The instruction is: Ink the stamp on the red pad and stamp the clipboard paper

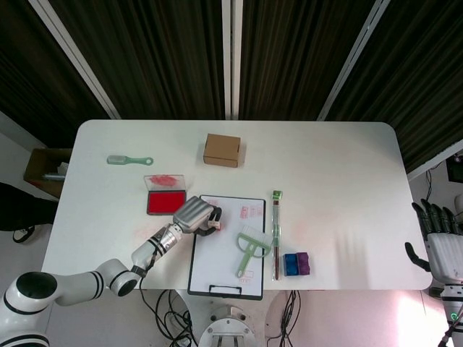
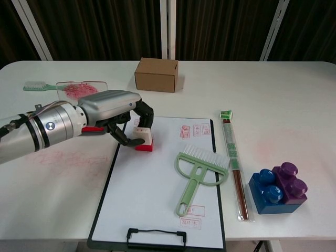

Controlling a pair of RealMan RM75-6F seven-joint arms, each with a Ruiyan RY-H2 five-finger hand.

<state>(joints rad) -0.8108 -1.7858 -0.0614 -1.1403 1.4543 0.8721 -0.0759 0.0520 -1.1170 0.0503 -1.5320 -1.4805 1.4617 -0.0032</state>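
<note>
Left hand (image 2: 113, 113) is gripping the stamp (image 2: 143, 137), a small white block with a red base, pressed down on the clipboard paper (image 2: 157, 184) near its upper left corner. Red stamped marks on the paper are too small to read. The red pad (image 1: 165, 204) sits just left of the clipboard (image 1: 226, 246). Right hand (image 1: 441, 242) hangs off the counter (image 1: 347, 166) edge, far right of the clipboard, fingers apart, holding nothing.

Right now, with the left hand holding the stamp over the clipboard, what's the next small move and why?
Probably press the stamp straight down, then lift it. The left hand holds it with its red base at the upper left of the clipboard paper, with red prints close behind it and more further right, near the green brush. Whether it already touches the paper, I cannot tell.
</note>
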